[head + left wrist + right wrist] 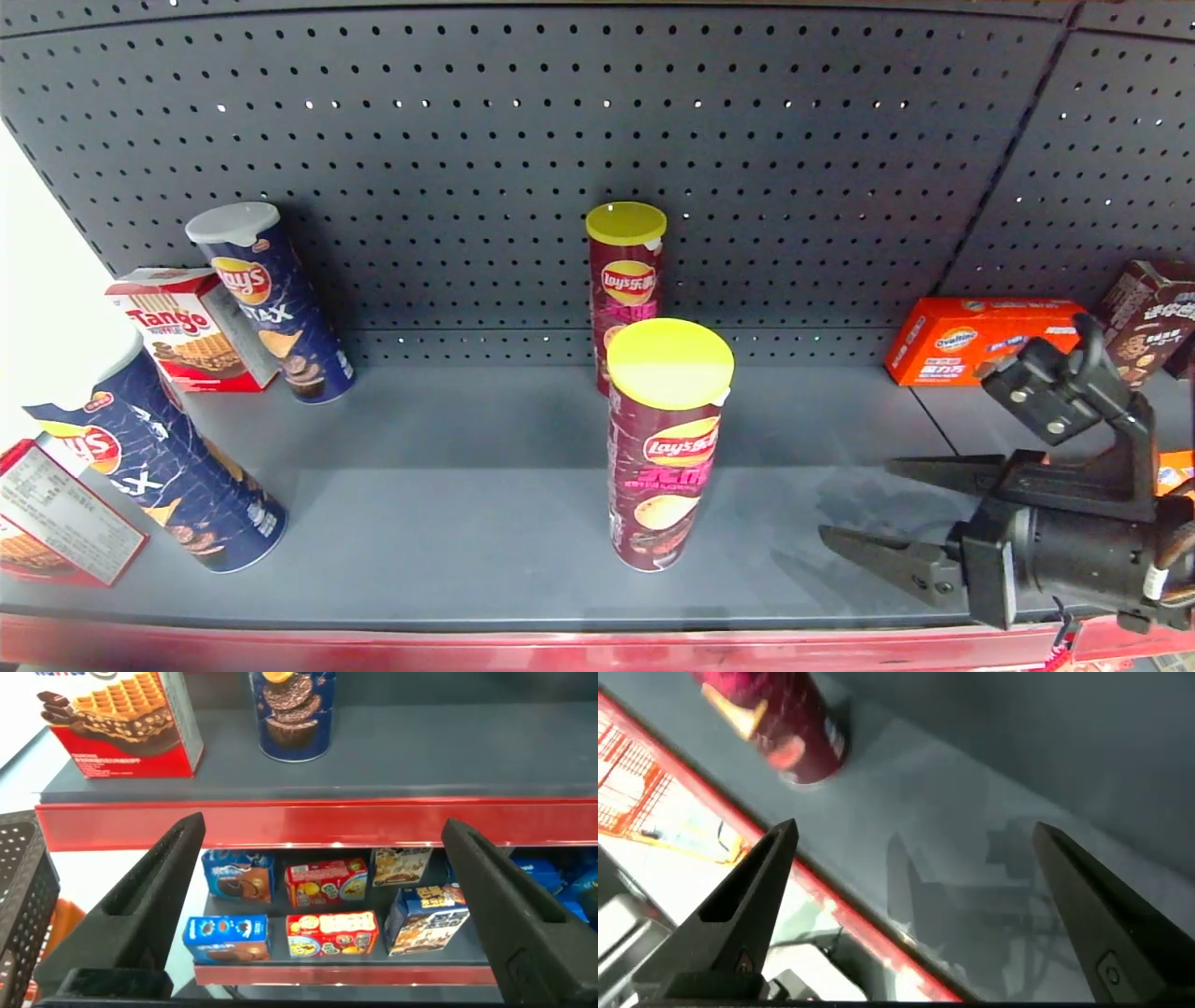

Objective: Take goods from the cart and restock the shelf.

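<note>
Two maroon chip cans with yellow lids stand upright mid-shelf, the front can (668, 448) near the edge and the back can (625, 280) by the pegboard. My right gripper (854, 499) hovers low over the shelf, to the right of the front can and apart from it, open and empty. In the right wrist view the gripper (912, 831) spans bare shelf, with the front can (785, 719) off to one side. My left gripper (322, 826) is open and empty in front of the red shelf edge (318, 821), below the shelf board.
Two blue chip cans (271, 299) (159, 467) and two wafer boxes (187, 327) stand at the shelf's left. An orange box (980, 336) and a brown box (1148, 317) sit at the right. Snack boxes (327, 933) fill the lower shelf. A black basket (19, 887) is beside it.
</note>
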Available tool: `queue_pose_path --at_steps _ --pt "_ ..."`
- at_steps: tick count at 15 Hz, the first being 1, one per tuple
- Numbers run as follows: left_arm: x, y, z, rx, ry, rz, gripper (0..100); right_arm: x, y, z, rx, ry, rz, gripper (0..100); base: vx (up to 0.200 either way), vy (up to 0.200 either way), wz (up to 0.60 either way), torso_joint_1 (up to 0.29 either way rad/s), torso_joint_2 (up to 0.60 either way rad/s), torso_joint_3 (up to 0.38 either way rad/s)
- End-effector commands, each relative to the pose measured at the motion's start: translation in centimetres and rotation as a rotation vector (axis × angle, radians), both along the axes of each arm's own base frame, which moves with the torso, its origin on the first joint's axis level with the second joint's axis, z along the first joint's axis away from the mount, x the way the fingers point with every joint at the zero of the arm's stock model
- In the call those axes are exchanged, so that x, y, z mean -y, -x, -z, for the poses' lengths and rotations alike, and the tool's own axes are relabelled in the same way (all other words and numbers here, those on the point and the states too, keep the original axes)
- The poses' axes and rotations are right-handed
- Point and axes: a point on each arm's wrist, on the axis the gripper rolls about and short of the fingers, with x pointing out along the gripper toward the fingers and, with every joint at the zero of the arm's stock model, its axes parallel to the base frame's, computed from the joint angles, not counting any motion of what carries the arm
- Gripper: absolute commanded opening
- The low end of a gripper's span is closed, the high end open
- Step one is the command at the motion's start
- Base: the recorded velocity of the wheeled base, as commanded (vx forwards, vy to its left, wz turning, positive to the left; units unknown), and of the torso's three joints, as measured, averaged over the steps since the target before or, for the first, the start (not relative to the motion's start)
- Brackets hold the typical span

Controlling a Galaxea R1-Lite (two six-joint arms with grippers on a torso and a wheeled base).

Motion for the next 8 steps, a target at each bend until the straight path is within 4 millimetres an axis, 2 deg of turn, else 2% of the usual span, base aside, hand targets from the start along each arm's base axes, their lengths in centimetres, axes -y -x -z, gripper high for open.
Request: queue_pose_path --at_steps 1,3,8 --pt "0.0 0.0 0.0 -0.003 0.001 0.0 100 -1.7 -1.4 1.0 -0.031 0.022 -0.003 100 0.0 0.0 0.0 0.0 0.0 0.0" --pt "0.0 0.0 0.0 -0.003 -0.001 0.0 100 -2.8 -3.0 1.2 -0.02 0.017 0.013 100 0.0 0.0 0.0 0.0 0.0 0.0" --pt "0.0 0.0 0.0 -0.003 -0.001 0.0 100 -4.7 -4.9 1.3 -0.029 0.025 0.004 100 0.0 0.0 0.0 0.0 0.0 0.0"
